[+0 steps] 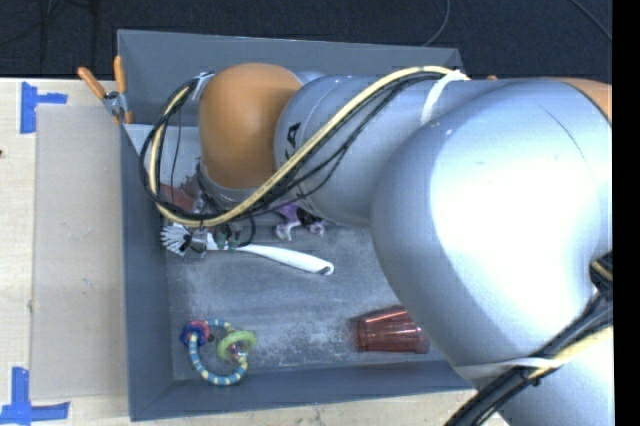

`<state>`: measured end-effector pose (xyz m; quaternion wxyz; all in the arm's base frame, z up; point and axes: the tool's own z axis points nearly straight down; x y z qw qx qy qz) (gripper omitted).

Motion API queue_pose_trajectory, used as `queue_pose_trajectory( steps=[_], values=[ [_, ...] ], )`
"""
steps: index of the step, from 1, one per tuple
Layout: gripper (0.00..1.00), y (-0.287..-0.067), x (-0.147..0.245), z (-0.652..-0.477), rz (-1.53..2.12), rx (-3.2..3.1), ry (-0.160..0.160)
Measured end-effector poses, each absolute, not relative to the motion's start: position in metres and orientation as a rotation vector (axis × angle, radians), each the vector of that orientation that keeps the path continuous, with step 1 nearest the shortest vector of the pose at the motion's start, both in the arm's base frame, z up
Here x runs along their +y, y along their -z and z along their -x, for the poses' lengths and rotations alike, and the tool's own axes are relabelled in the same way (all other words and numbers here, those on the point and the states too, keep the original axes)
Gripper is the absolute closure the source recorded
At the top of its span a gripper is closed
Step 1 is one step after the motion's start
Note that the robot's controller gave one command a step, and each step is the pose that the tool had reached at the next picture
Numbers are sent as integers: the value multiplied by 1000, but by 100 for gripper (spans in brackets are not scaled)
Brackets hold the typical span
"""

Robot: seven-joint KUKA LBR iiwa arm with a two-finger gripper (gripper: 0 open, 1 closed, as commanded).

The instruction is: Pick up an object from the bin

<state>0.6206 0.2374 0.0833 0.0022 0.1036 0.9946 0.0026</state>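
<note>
In the camera view, the thing nearest the gripper (pixel 214 220) is a white brush (pixel 262 255). It lies flat on the floor of the bin (pixel 145 314), in the left half and about midway between the far and near walls. Its long axis runs almost left to right, slanting a little toward the near wall at the right. The bristled head points at the left wall and the slim, curved handle trails off to the right, ending in a rounded tip on bare floor.

The arm (pixel 480 214) covers most of the bin's right and far parts, so whatever lies there is hidden. Its orange cover (pixel 245 124) and a bundle of yellow and black cables (pixel 300 154) sit over the gripper. Of the gripper only a dark mass shows under the cover, just above the brush's head end. Whether it is wide, narrow or closed on anything cannot be told, nor whether it touches the brush.

A small purple thing (pixel 300 220) peeks out from under the arm just beyond the handle (its shape is hard to make out). A reddish translucent cup (pixel 388 332) lies on its side near the front wall, its right end cut off by the arm. A many-coloured ring toy (pixel 218 352) lies in the near left corner, well apart from the brush.
</note>
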Motion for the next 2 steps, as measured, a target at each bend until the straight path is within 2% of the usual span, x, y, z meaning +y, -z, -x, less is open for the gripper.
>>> queue_pose_trajectory(
  steps=[1, 2],
  values=[
    [100, -95, 237, -619, -326, 3126, -4],
    [100, -117, 237, -620, -327, 3123, -6]
  ],
)
